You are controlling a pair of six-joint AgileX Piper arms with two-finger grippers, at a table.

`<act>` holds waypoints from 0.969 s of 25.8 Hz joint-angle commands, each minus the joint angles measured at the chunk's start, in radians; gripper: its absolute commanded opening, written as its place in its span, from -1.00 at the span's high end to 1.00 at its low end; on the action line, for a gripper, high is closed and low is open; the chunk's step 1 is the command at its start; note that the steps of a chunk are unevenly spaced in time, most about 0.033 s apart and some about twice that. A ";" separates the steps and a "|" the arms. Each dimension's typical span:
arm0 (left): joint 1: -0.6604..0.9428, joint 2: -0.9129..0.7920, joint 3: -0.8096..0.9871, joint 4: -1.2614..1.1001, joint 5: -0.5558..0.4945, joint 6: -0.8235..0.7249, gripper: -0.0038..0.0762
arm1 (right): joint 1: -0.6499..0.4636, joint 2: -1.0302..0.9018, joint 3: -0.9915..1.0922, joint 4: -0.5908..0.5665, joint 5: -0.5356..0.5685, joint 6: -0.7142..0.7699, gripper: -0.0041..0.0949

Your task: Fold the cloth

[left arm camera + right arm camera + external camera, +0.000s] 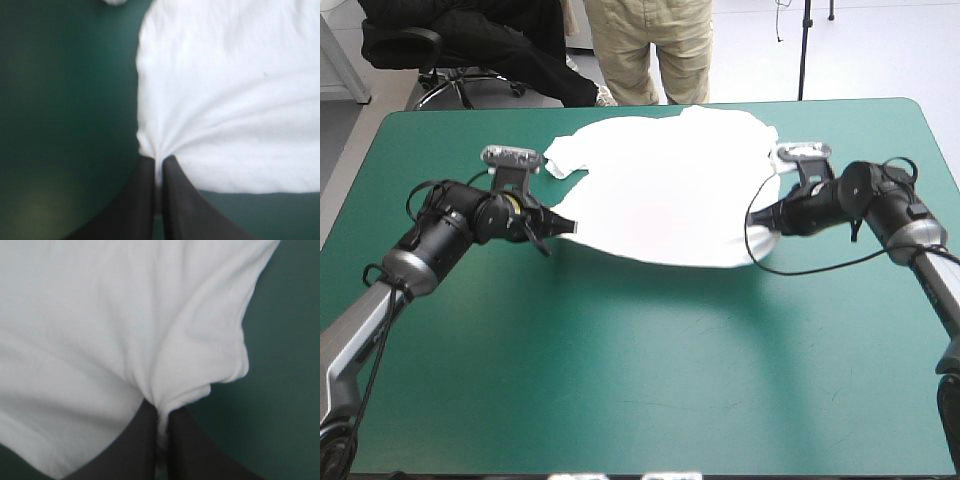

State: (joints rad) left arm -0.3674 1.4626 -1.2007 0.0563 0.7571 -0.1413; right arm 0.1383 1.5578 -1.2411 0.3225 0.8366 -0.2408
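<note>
The left fingers (137,200) and right fingers (192,445) are each pinching a near corner of the white T-shirt (665,190), holding its near hem raised above the teal-green bench (620,380).

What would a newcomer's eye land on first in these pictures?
The white T-shirt lies spread across the far half of the teal-green table, its near edge lifted and casting a shadow. The left claw pinches one near corner and the right claw the other, both shut on the fabric.
</note>
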 commanded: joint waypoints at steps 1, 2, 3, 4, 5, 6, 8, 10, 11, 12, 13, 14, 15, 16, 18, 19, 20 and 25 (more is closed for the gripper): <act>-0.002 -0.120 0.136 -0.167 -0.031 0.071 0.95 | -0.006 -0.095 0.123 0.073 0.014 -0.049 0.95; -0.002 -0.162 0.207 -0.237 -0.023 0.095 0.95 | -0.006 -0.128 0.186 0.097 0.035 -0.060 0.95; -0.002 -0.190 0.256 -0.272 -0.013 0.097 0.95 | -0.006 -0.144 0.215 0.106 0.046 -0.060 0.95; -0.002 -0.226 0.323 -0.302 0.007 0.097 0.95 | -0.006 -0.179 0.263 0.108 0.074 -0.062 0.95; -0.002 -0.249 0.358 -0.318 0.022 0.100 0.95 | -0.006 -0.192 0.280 0.110 0.087 -0.062 0.95; -0.004 -0.272 0.390 -0.325 0.040 0.100 0.95 | -0.006 -0.208 0.300 0.112 0.106 -0.062 0.95; -0.029 -0.345 0.469 -0.346 0.084 0.100 0.95 | -0.006 -0.249 0.354 0.134 0.161 -0.071 0.95; -0.080 -0.405 0.525 -0.367 0.122 0.062 0.95 | -0.006 -0.283 0.411 0.175 0.205 -0.097 0.95; -0.096 -0.420 0.539 -0.367 0.133 0.046 0.95 | -0.006 -0.294 0.429 0.190 0.221 -0.102 0.95; -0.118 -0.438 0.551 -0.367 0.143 0.026 0.95 | -0.006 -0.303 0.446 0.205 0.234 -0.104 0.95; -0.139 -0.455 0.562 -0.367 0.150 0.006 0.95 | -0.006 -0.313 0.462 0.213 0.252 -0.104 0.95; -0.160 -0.468 0.570 -0.367 0.156 -0.010 0.95 | -0.006 -0.322 0.473 0.212 0.269 -0.104 0.95; -0.180 -0.483 0.579 -0.367 0.162 -0.028 0.95 | -0.006 -0.336 0.485 0.212 0.294 -0.104 0.95; -0.198 -0.495 0.586 -0.366 0.170 -0.045 0.95 | -0.006 -0.347 0.491 0.212 0.308 -0.102 0.95; -0.228 -0.512 0.599 -0.352 0.193 -0.086 0.95 | -0.006 -0.374 0.504 0.212 0.326 -0.099 0.95; -0.236 -0.517 0.599 -0.349 0.203 -0.092 0.95 | -0.006 -0.388 0.509 0.212 0.332 -0.097 0.95; -0.243 -0.520 0.599 -0.350 0.207 -0.097 0.95 | -0.006 -0.398 0.513 0.212 0.332 -0.095 0.95; -0.247 -0.524 0.599 -0.352 0.209 -0.095 0.93 | -0.006 -0.419 0.519 0.173 0.349 -0.095 0.88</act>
State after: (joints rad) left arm -0.6061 0.9501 -0.5785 -0.2806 0.9752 -0.2262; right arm 0.1383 1.1618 -0.7043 0.4937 1.1502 -0.3293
